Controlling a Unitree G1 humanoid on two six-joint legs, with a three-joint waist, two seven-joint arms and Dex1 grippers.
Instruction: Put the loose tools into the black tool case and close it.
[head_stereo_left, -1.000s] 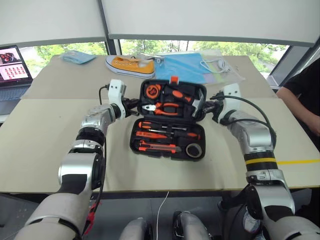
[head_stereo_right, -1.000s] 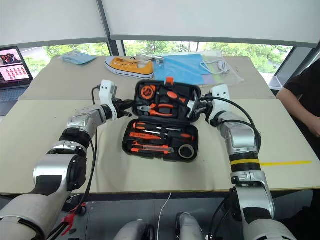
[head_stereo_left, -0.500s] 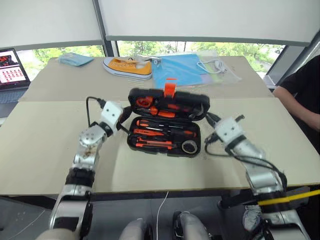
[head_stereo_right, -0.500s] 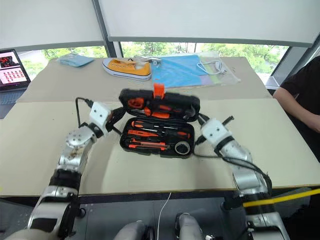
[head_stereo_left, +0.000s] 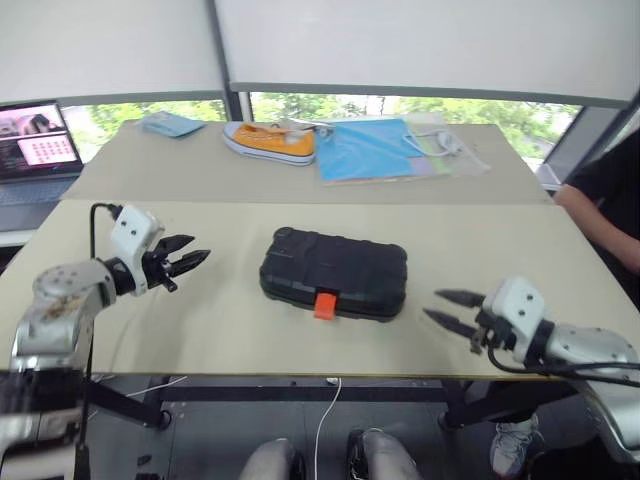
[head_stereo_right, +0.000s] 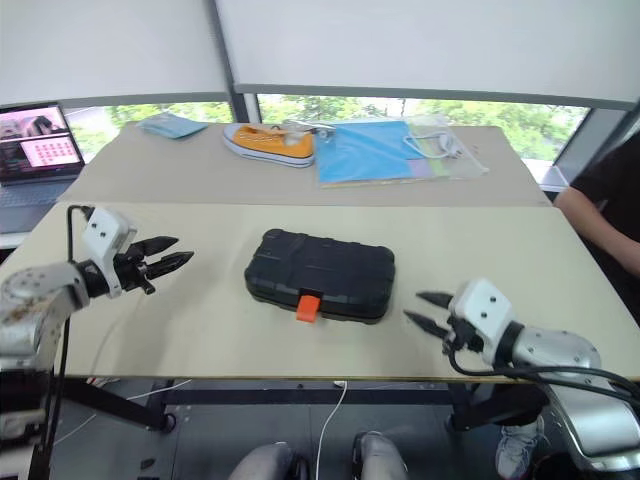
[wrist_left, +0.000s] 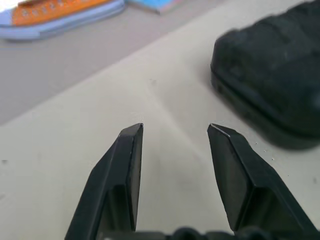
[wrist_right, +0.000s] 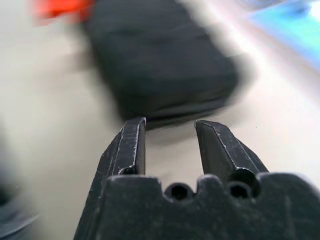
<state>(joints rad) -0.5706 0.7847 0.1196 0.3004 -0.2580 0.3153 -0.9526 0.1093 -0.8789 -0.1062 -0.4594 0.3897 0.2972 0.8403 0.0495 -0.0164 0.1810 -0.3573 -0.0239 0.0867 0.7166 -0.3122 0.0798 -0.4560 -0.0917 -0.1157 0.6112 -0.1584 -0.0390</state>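
The case (head_stereo_left: 334, 274) lies shut mid-table (head_stereo_left: 230, 330), orange latch (head_stereo_left: 324, 305) facing the robot. Left tool (head_stereo_left: 188, 260) and right tool (head_stereo_left: 448, 308) stand released, empty, well apart; the latch likely needs pressing home.

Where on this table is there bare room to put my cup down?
Bare tabletop lies between the black tool case and the left gripper, and between it and the right gripper. The far side is crowded: orange sneaker, blue folder.

Orange shoe (head_stereo_left: 268, 141), blue folder (head_stereo_left: 370, 150), laptop (head_stereo_left: 40, 148) on far table.
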